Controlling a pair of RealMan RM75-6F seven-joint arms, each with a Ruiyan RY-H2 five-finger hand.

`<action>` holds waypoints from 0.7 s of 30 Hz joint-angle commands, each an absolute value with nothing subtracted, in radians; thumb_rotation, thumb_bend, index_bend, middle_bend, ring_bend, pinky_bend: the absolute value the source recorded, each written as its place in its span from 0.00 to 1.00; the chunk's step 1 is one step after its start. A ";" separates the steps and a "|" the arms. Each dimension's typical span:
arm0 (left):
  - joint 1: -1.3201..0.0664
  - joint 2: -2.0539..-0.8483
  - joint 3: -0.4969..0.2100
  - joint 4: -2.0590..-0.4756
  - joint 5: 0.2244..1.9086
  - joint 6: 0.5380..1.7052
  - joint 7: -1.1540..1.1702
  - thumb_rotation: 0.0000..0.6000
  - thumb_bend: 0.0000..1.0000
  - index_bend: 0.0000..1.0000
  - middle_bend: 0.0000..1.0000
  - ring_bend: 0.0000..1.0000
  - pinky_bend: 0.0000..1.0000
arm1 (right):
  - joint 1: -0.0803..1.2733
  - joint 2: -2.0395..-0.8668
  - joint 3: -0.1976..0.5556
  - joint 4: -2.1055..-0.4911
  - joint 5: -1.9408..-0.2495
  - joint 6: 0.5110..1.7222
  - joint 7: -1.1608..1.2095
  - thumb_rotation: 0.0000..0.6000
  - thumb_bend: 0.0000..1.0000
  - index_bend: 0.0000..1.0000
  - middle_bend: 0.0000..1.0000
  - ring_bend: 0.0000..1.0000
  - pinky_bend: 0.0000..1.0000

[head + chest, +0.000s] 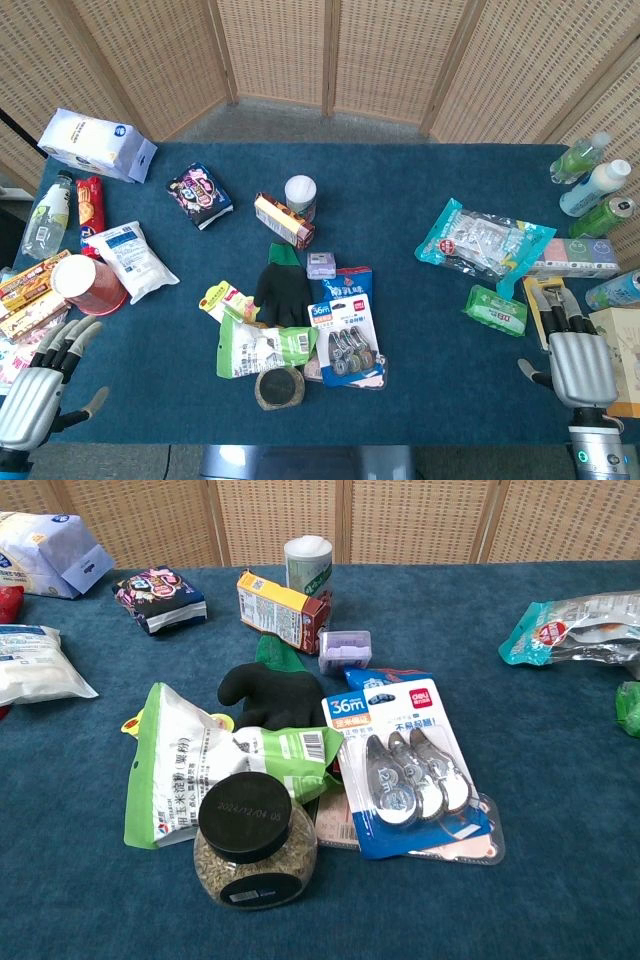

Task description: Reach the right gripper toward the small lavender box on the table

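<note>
The small lavender box (321,264) lies near the table's middle, just right of a black glove (282,290) and above a blue pack of correction tapes (345,335). The chest view shows the lavender box (345,650) behind the glove (270,695), beside an orange carton (283,610). My right hand (577,362) rests at the table's near right corner, far to the right of the box, fingers apart and holding nothing. My left hand (38,385) sits at the near left corner, fingers spread and empty. Neither hand appears in the chest view.
A dark-lidded jar (250,842) and a green-white pouch (200,765) lie in front of the glove. A white canister (300,195) stands behind the carton. A green wipes pack (496,310), a snack bag (480,243) and bottles (590,185) lie near my right hand. A red cup (88,285) stands at left.
</note>
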State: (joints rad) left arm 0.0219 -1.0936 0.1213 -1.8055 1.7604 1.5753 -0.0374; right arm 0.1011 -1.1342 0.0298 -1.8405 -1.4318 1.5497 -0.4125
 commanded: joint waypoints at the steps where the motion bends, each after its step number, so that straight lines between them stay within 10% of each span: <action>1: 0.016 -1.092 0.123 -1.806 1.760 1.565 -0.048 1.00 0.36 0.06 0.07 0.00 0.00 | 0.099 -1.137 0.034 -1.841 -1.428 1.546 -0.407 1.00 0.13 0.00 0.17 0.01 0.32; 11: 0.001 -1.061 0.126 -1.819 1.790 1.568 -0.081 1.00 0.36 0.06 0.07 0.00 0.00 | 0.125 -1.141 0.037 -1.868 -1.527 1.521 -0.345 1.00 0.13 0.00 0.17 0.01 0.28; 21: -0.042 -0.998 0.151 -1.872 1.865 1.543 -0.155 1.00 0.36 0.06 0.07 0.00 0.00 | 0.371 -1.225 0.178 -1.932 -1.432 1.218 -0.299 1.00 0.12 0.01 0.16 0.00 0.28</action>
